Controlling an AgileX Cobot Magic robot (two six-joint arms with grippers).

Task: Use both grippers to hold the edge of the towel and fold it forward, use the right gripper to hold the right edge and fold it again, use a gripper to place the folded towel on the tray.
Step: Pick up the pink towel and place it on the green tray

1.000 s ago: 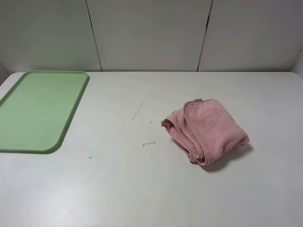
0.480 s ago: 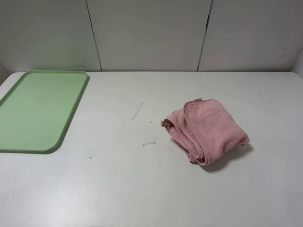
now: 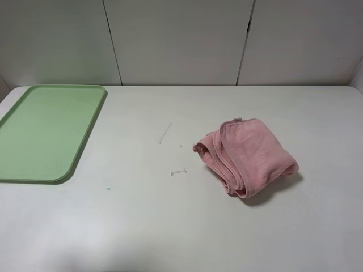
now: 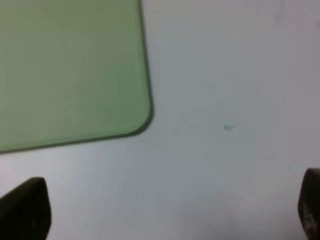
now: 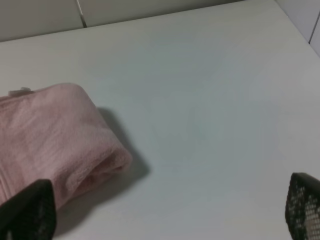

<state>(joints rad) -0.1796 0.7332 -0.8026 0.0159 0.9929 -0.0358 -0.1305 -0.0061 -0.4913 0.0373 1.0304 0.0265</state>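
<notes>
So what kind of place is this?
Probably a robot lab test bench: a plain white table, white wall panels behind it, and only a green tray and pink towel laid out.

White flat-topped table [image 3: 170, 226]
Large light-green rectangular plastic tray [image 3: 45, 133] at ten o'clock; bunched dusty-pink terry towel [image 3: 247, 154] at three o'clock.

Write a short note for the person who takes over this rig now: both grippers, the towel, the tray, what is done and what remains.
Left gripper: open, empty, over the white table near a corner of the light-green rectangular plastic tray.
Right gripper: open, empty, close to the dusty-pink terry towel.
Towel: on the table right of centre, in several loose layers, apart from the tray.
Tray: far left, nothing on its visible part.
Done: the folding, it seems, though untidy.
Left: grasp the towel and place it on the tray.
</notes>
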